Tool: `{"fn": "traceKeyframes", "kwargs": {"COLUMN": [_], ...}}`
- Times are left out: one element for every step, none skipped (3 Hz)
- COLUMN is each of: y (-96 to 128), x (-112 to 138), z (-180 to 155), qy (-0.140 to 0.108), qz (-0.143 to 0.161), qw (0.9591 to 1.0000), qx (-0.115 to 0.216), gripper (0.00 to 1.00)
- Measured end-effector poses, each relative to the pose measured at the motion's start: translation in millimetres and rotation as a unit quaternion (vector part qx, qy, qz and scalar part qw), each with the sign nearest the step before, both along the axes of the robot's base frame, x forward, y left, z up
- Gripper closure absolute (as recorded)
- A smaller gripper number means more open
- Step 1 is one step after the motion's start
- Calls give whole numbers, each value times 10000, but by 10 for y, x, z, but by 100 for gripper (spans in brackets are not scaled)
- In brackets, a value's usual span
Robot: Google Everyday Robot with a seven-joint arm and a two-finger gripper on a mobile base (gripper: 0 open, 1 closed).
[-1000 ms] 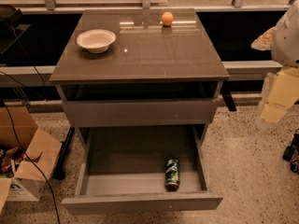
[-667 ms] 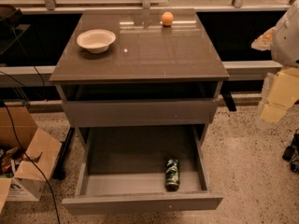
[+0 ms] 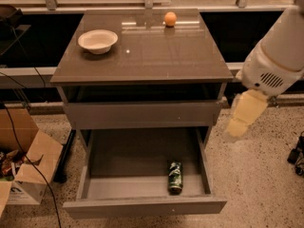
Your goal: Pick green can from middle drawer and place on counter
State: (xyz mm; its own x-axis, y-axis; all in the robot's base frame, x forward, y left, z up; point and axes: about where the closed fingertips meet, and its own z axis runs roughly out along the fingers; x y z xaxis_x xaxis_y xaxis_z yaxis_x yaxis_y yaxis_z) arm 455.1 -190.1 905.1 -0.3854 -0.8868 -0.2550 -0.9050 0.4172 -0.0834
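Note:
The green can [image 3: 175,176] lies on its side in the front right part of the open middle drawer [image 3: 118,186], which is pulled out low at the cabinet's front. The counter [image 3: 152,56] is the glossy grey-brown top above it. My arm's white body [image 3: 278,56] comes in from the right edge. Its pale end piece, the gripper [image 3: 243,115], hangs to the right of the cabinet, level with the closed upper drawer front. It is above and to the right of the can and touches nothing.
A white bowl [image 3: 98,41] stands on the counter's left and an orange ball [image 3: 170,18] at its back. An open cardboard box [image 3: 26,163] and a black cable [image 3: 28,146] lie on the floor at left. Speckled floor lies to the right.
My arm has moved left, closer to the cabinet's right side. The can, drawer, bowl and ball have not moved.

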Motion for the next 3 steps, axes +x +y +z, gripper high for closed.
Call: {"fn": "traceKeyframes", "kwargs": {"y": [105, 168, 259], "x": [73, 170, 280], "z": [-510, -976, -1433], "qy": [388, 615, 909], "qz": [-427, -769, -1005], "qw": [9973, 9923, 9868], "qx": [459, 752, 885], "gripper": [0, 0, 0]}}
